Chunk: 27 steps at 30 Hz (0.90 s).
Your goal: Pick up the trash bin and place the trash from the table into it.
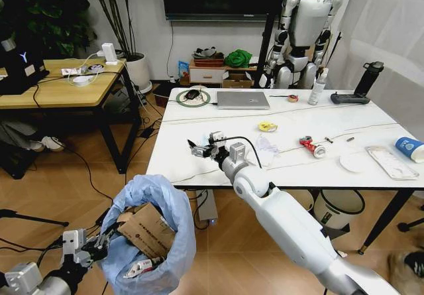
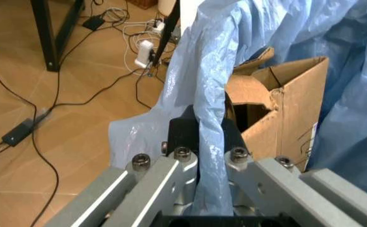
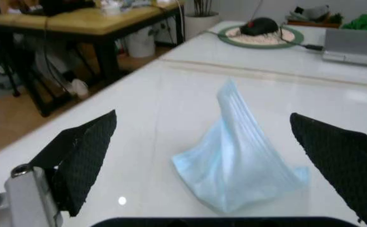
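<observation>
The trash bin (image 1: 156, 232), lined with a crinkled light-blue bag, hangs off the floor in front of the table's (image 1: 199, 129) near-left corner. My left gripper (image 1: 98, 245) is shut on its rim; the blue liner (image 2: 210, 137) is pinched between the fingers. Brown cardboard (image 1: 147, 230) (image 2: 281, 111) sticks out of the bin. My right gripper (image 1: 200, 150) (image 3: 202, 118) is open low over the table, with a pale blue mask (image 3: 234, 161) lying between its fingers. Further right on the marble top lie a tissue (image 1: 268, 148), yellow roll (image 1: 267, 126), red-white can (image 1: 311, 146), wrapper (image 1: 391, 161) and blue cup (image 1: 411, 148).
A laptop (image 1: 243, 99), a mouse on a round pad (image 1: 193, 97), tape (image 1: 292, 98) and a bottle (image 1: 318, 86) sit at the table's far side. A wooden desk (image 1: 59, 86) stands to the left. A cream bin (image 1: 338, 205) is under the table. Cables cross the floor.
</observation>
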Motion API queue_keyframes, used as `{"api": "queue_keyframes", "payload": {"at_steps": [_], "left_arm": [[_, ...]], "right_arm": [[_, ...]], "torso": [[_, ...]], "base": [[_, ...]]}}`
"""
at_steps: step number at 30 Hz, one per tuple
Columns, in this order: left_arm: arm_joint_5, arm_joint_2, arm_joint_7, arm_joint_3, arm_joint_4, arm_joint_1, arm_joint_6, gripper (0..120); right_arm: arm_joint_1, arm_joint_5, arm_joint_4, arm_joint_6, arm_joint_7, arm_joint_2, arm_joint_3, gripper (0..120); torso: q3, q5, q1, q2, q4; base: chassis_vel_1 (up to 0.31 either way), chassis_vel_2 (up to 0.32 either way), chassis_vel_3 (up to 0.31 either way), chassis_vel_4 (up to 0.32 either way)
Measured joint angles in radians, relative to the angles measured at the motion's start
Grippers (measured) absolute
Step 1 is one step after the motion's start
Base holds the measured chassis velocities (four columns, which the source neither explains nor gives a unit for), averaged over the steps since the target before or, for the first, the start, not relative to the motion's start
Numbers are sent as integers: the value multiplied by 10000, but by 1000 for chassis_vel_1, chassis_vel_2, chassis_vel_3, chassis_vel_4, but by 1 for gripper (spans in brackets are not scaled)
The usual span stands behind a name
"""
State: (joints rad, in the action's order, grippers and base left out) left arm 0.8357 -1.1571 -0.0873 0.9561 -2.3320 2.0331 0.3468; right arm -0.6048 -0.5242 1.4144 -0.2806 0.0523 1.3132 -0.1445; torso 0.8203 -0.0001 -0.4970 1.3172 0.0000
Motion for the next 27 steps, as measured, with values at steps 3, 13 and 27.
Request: {"api": "queue_keyframes", "payload": {"at_steps": [3, 13, 27], "left_arm": [[1, -1, 0, -15, -1, -16, -1, 0], [25, 60, -1, -57, 88, -116, -2, 0], [114, 117, 14, -39, 181, -209, 3, 0]], "right_arm": [[75, 120, -356, -28, -31, -2, 27, 98], [83, 227, -680, 179, -204, -114, 45, 66], [75, 417, -881, 392, -349, -114, -172, 14]], "torso": [[0, 0, 0, 0, -1], [-1, 1, 1, 0, -1], [-2, 1, 2, 0, -1]], "base": [[0, 0, 0, 0], [0, 0, 0, 0], [0, 0, 0, 0]]}}
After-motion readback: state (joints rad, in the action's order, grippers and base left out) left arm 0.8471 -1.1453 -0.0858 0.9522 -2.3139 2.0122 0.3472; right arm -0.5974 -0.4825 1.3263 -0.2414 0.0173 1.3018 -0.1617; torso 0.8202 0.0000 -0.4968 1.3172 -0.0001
